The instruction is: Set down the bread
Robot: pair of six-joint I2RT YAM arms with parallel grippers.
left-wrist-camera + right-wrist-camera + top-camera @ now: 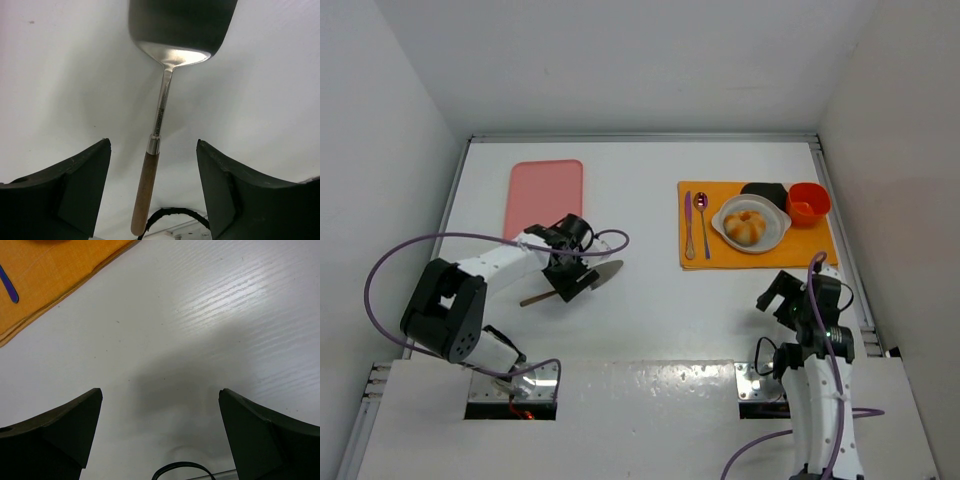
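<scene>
Bread (pixel 744 226) sits in the white bowl (pixel 776 224) on the orange mat (pixel 790 250), right side of the counter (pixel 650 310). Left gripper (pixel 568 272) is spread wide, holding nothing; the spatula (pixel 159 112) lies flat between its fingers, untouched. Right gripper (pixel 160 390) is also spread wide and empty, just off the mat's near edge.
</scene>
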